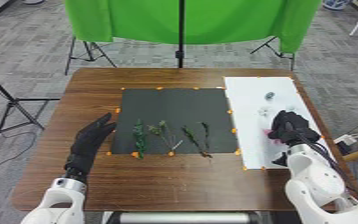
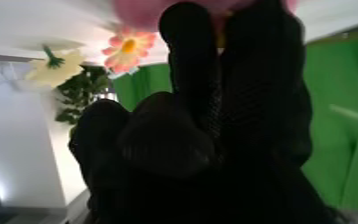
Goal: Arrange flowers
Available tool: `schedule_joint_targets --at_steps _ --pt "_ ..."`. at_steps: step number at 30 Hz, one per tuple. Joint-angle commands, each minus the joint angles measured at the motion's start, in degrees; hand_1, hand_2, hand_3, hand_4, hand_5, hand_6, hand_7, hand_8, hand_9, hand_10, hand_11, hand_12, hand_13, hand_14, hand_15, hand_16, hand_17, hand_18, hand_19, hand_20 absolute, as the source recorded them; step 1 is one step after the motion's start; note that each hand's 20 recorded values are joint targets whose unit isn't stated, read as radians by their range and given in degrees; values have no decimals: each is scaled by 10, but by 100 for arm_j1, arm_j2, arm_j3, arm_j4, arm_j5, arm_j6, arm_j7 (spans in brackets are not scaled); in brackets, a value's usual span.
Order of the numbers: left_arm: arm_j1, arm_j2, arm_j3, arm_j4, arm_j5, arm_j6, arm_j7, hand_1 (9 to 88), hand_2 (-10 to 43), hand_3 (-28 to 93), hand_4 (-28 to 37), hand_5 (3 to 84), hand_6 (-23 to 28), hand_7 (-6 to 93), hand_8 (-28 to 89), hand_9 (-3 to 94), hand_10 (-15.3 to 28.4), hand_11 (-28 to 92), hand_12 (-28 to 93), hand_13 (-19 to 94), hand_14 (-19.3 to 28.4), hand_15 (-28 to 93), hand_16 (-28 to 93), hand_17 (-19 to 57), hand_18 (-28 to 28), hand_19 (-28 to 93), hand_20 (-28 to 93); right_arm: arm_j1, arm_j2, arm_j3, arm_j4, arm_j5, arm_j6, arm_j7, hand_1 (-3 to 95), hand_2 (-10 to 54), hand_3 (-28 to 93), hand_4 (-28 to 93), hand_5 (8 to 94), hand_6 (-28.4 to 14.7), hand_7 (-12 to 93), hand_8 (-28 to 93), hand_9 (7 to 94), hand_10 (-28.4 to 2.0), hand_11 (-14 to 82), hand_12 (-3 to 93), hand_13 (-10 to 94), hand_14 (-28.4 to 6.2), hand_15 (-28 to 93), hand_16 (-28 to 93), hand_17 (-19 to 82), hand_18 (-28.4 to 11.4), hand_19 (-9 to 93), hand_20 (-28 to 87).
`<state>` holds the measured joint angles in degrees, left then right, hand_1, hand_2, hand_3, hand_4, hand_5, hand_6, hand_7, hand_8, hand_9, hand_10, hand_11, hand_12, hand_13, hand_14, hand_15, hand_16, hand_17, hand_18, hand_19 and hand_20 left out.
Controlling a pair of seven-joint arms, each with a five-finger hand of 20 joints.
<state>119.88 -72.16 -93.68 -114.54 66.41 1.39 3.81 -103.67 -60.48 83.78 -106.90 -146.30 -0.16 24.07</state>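
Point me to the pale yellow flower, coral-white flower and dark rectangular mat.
Pale yellow flower (image 2: 47, 75): right wrist view, on its petals.
Coral-white flower (image 2: 128, 47): right wrist view, on its orange centre.
Dark rectangular mat (image 1: 177, 102): head view, bare far part.
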Motion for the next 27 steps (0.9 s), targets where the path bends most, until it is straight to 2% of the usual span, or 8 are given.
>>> schedule_joint_targets --at_steps 1,2,6,9,11,18,24,27 --pt "121 11 -117 -78 -121 285 302 219 -13 661 -255 389 48 33 -54 425 127 122 117 301 128 80 3 48 100 13 159 155 249 -34 -268 167 231 -105 946 -95 -280 432 810 -18 201 155 925 -95 124 458 904 -17 637 337 677 -101 932 594" --pt "137 18 -166 -93 -139 354 369 219 -13 661 -255 391 48 33 -54 427 127 124 118 303 128 81 3 50 101 14 159 314 314 -73 -389 230 273 -132 946 -95 -280 435 811 -19 201 156 926 -95 125 458 905 -16 636 338 677 -101 932 593" --pt "248 61 -326 -162 -325 837 691 219 -12 660 -257 396 49 34 -55 431 127 125 116 309 128 83 2 59 100 17 163 1253 500 -602 -777 728 266 -324 946 -95 -281 445 814 -20 199 162 929 -96 122 458 910 -14 628 343 680 -100 932 590" --pt "346 21 -451 -209 -470 1003 795 197 -1 661 -268 398 47 34 -55 431 127 122 113 306 125 81 -1 64 97 19 166 2170 341 -1386 -774 1178 130 -545 946 -95 -282 446 814 -20 199 165 930 -97 122 460 911 -13 626 346 683 -99 932 589" --pt "412 -9 -488 -233 -509 1095 834 172 22 657 -276 400 46 35 -56 429 126 117 109 305 122 81 -4 66 96 18 168 2751 72 -1997 -538 1372 92 -785 946 -95 -282 444 814 -20 198 167 930 -96 121 461 912 -13 624 348 684 -97 932 590" --pt "469 -37 -398 -244 -643 1180 899 143 108 609 -282 405 45 31 -61 427 128 106 102 298 115 81 -10 65 92 16 167 3846 -1147 -3566 476 1656 -480 -1386 938 -95 -282 437 817 -14 202 170 934 -87 124 461 918 -8 618 355 687 -95 932 587" --pt "405 8 -248 -229 -700 1260 924 138 174 573 -283 392 45 14 -57 419 122 88 105 293 111 80 -10 63 89 16 165 4068 -2033 -4145 1223 1609 -802 -1638 911 -95 -283 442 826 0 213 162 937 -75 149 452 929 -1 612 357 692 -89 932 586" --pt "409 49 -197 -238 -744 1313 943 140 186 564 -283 378 41 -3 -51 412 114 74 107 287 108 79 -9 63 88 16 165 4088 -2360 -4286 1562 1260 -850 -1850 883 -95 -283 457 836 11 219 161 937 -68 172 443 935 4 617 351 697 -87 932 585"
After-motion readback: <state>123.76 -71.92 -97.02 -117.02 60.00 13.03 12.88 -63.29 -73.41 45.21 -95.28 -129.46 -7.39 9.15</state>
